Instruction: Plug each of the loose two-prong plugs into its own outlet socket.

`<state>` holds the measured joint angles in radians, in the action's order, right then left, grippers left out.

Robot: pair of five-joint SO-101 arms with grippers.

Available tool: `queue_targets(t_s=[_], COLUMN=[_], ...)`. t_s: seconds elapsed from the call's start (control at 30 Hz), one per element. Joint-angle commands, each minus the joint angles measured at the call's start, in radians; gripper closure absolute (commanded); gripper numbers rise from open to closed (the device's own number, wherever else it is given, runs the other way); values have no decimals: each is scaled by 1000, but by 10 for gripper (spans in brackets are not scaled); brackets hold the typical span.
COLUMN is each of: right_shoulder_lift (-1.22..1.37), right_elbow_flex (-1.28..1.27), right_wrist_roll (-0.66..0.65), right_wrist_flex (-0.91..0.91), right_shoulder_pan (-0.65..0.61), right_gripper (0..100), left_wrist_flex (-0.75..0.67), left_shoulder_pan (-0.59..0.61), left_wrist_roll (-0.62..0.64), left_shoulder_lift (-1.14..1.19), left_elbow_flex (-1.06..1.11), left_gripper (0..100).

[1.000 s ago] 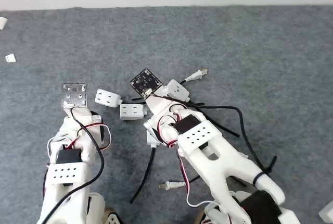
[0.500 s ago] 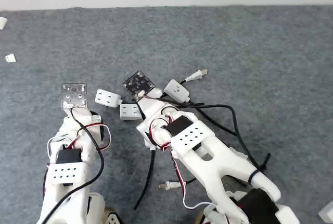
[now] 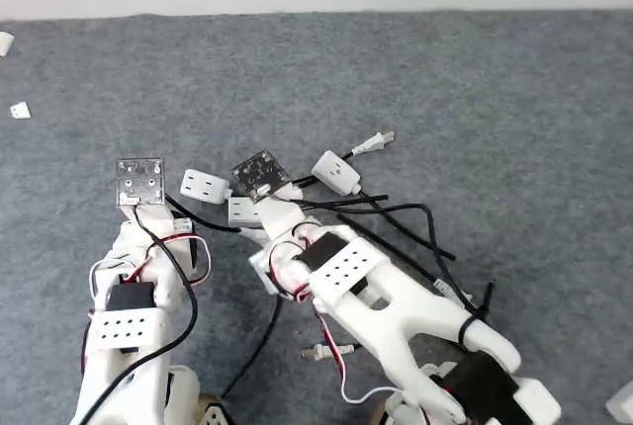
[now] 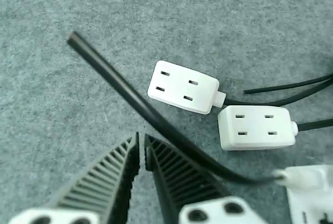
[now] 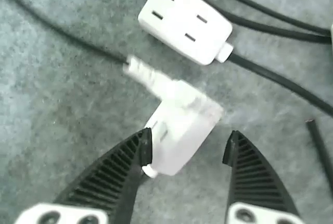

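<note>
Between the spread fingers of my open right gripper (image 5: 188, 153) lies a white outlet socket (image 5: 179, 125) on the carpet, close against one finger (image 5: 136, 156); I cannot tell whether it touches. At its far end is a white two-prong plug, and just beyond sits another white outlet socket (image 5: 184, 19). My left gripper (image 4: 141, 148) is shut on nothing, low over the carpet. A little ahead of it lie two white sockets (image 4: 183, 87) (image 4: 255, 127), side by side. The plug's black cable (image 4: 156, 120) runs across just ahead of the left fingertips. Farther right are a third socket (image 3: 336, 172) and a loose plug (image 3: 374, 142).
Several black cables (image 3: 415, 222) loop over the grey carpet (image 3: 475, 99) to the right of the right arm (image 3: 336, 267). Another loose plug (image 3: 321, 351) lies beside that arm's base. Small white bits (image 3: 20, 110) rest at the far left.
The right arm has swung left toward the two sockets, and the black cables have shifted with it; one cable end now lies beside the left arm. The left arm has kept still.
</note>
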<state>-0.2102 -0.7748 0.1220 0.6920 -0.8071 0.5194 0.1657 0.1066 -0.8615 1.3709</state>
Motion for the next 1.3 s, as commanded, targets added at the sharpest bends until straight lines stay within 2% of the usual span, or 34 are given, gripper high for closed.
queue_targets(t_s=[0.0,0.17,0.33,0.53,0.7,0.87,1.1,1.27], right_shoulder_lift=[15,139,260,245,31,-252,-521,-596], right_elbow_flex=[51,138,279,315,278,227,187,57], right_wrist_roll=[17,14,5,-29,-41,-140,-252,-341], right_wrist_flex=[-21,-4,97,162,257,414,555,530], right_shoulder_pan=[-28,-27,-27,15,122,343,782,1153], right_gripper=[772,787,991,990,991,991,991,991], left_wrist_flex=[-31,-78,-81,-81,-84,-86,-83,-80], left_shoulder_pan=[6,57,58,58,57,54,31,29], left_wrist_roll=[2,8,11,11,11,11,12,64], left_shoulder_lift=[-18,-18,-18,-18,-18,-18,-11,-8], left_elbow_flex=[-10,-13,-13,-13,-13,-13,-5,-5], left_gripper=[985,985,985,985,985,983,884,889])
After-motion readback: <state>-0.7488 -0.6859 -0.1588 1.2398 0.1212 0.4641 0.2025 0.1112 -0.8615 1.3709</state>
